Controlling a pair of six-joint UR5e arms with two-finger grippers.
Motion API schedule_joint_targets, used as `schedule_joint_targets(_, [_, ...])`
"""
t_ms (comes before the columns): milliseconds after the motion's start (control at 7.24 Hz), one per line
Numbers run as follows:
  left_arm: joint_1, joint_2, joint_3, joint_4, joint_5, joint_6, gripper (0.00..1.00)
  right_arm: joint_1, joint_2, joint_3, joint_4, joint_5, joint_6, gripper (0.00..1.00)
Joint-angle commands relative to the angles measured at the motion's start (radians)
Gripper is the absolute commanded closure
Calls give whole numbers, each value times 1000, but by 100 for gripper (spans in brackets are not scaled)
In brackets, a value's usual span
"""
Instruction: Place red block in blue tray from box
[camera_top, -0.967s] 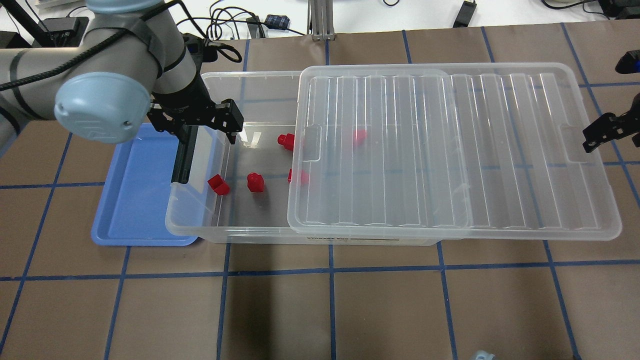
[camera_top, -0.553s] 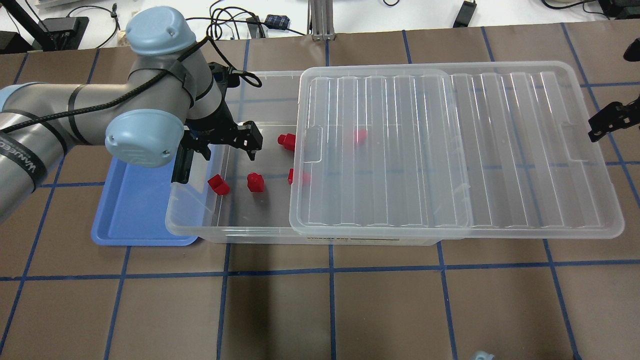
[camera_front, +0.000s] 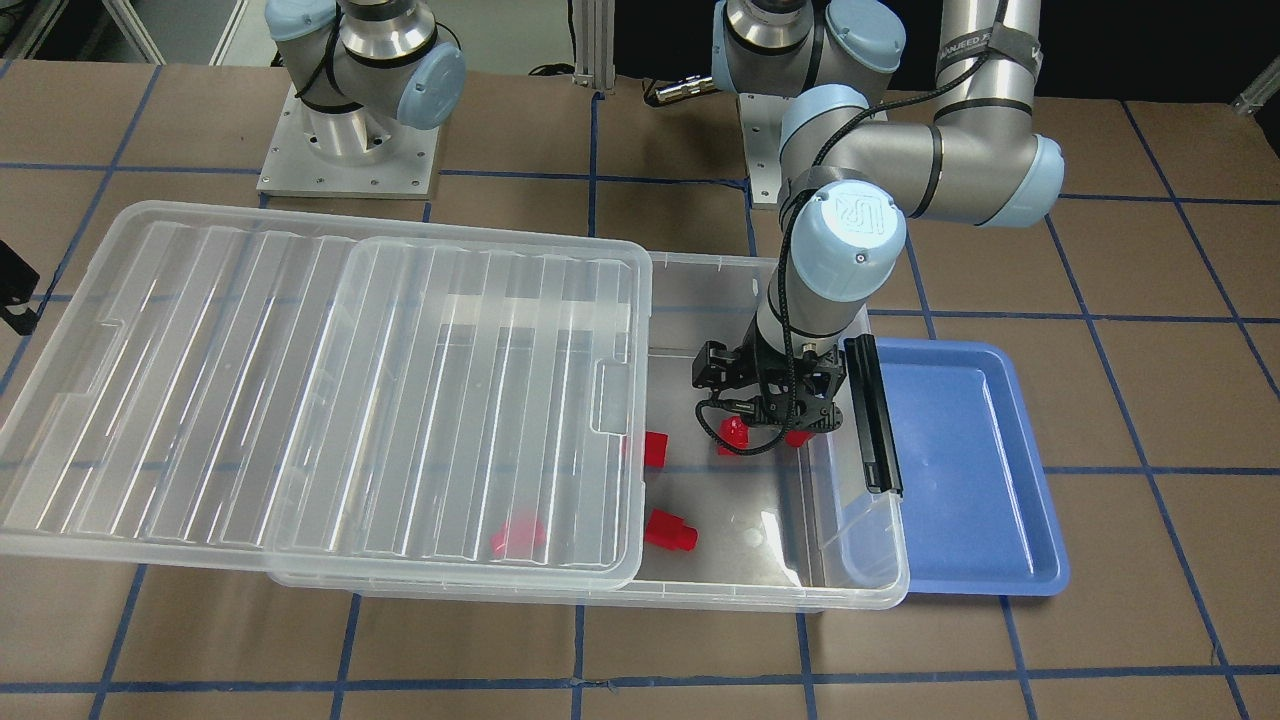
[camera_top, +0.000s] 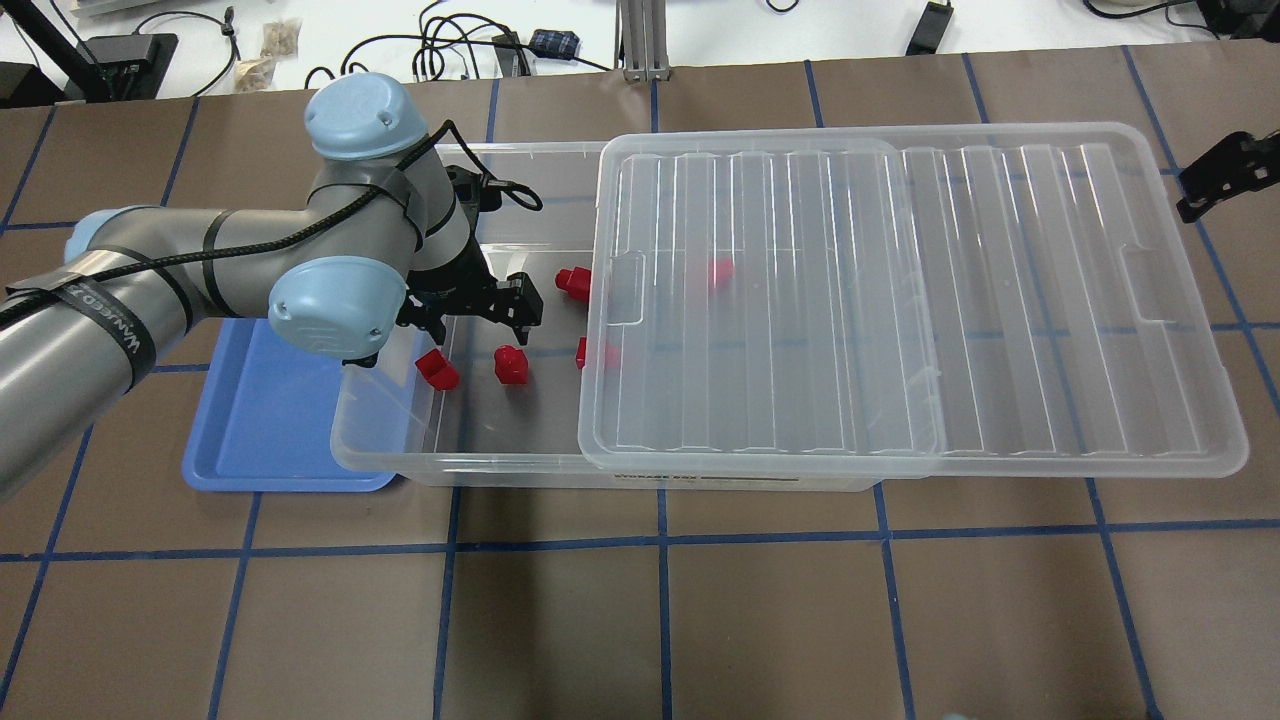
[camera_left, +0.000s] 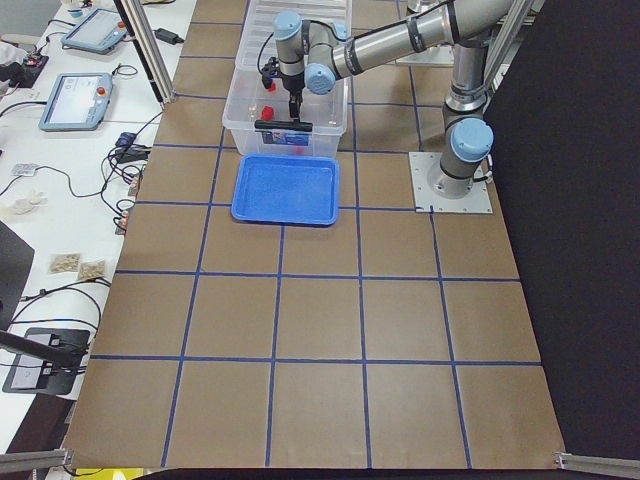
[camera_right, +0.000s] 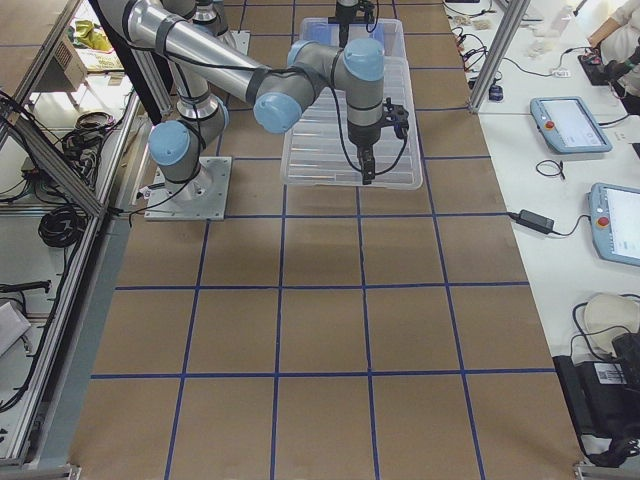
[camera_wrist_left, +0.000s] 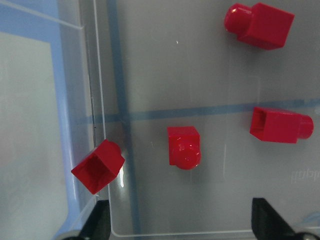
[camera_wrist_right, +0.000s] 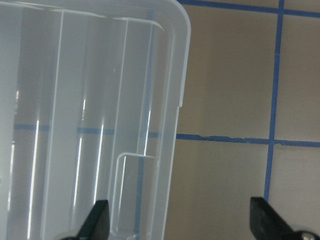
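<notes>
My left claw (camera_front: 767, 418) hangs low inside the uncovered end of the box (camera_front: 752, 598), toward my left end of the counter (camera_front: 700, 660); a red block (camera_front: 733, 437) shows just beneath it; other red pieces (camera_front: 670, 530) lie nearer the counter's far edge from me; the lid (camera_front: 300, 400) sits shifted toward my right end; the blue tray (camera_front: 960, 450) lies just beside the box's short side, where the black latch bar (camera_front: 873, 415) is.

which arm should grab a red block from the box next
Left. The left gripper, jaws open, hovers above a red block in the box; the right gripper is beyond the far end of the lid.
</notes>
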Motion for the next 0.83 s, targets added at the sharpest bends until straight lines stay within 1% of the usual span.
schedule_joint_targets(0, [-6, -32, -27, 45, -13, -2, 0, 27, -30, -137, 199, 3, 82, 0])
schedule_joint_targets(138, [-7, -47, -29, 55, -15, -1, 0, 76, -59, -142, 203, -17, 107, 0])
schedule_joint_targets(276, [-7, -61, -30, 60, -15, -1, 0, 146, -67, -142, 206, -16, 236, 0])
schedule_joint_targets(553, [-7, -77, -30, 60, -13, -1, 3, 330, -68, -142, 215, -19, 401, 0])
schedule_joint_targets(691, [-7, -84, -29, 74, -13, -1, 5, 401, -67, -142, 206, -19, 517, 0])
